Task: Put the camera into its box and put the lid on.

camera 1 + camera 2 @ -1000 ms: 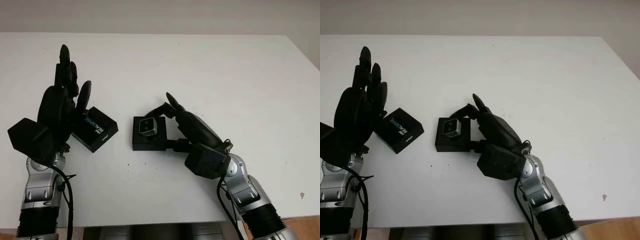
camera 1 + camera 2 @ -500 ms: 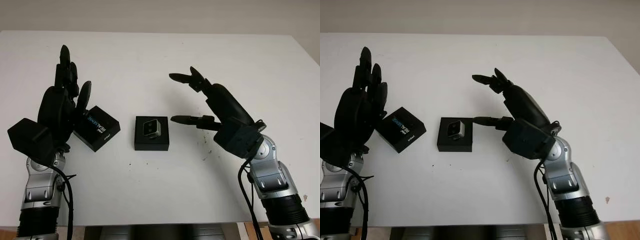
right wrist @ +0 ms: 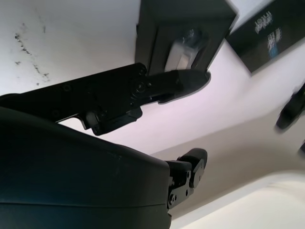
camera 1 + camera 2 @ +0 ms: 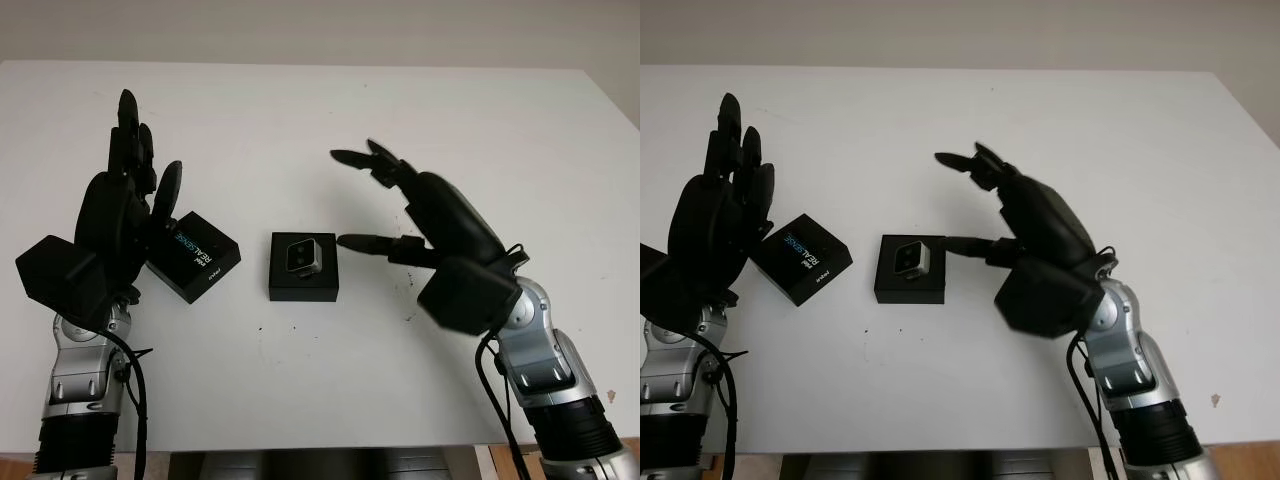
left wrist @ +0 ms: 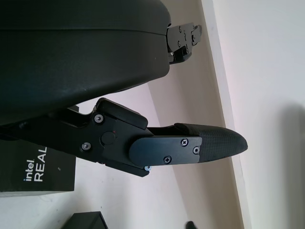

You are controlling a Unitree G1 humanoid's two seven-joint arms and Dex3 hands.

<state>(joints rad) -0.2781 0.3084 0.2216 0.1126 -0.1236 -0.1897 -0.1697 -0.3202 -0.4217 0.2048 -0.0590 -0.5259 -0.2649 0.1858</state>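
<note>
Counted on the table point(image 4: 400, 120): one camera point(image 4: 301, 257), one box point(image 4: 303, 285), one lid point(image 4: 195, 257).

Both hands open: left hand point(image 4: 125, 215), right hand point(image 4: 400, 205).

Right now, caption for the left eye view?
Camera sits in its open box; lid beside left robot hand; right robot hand open nearby.

Left hand point(image 4: 115, 225) and right hand point(image 4: 440, 240) wearing matte black shells, tapered fingers point(image 5: 190, 148) showing small silver screws; silver jointed wrists, ribbed black forearms, black cables trailing beside wrists.
</note>
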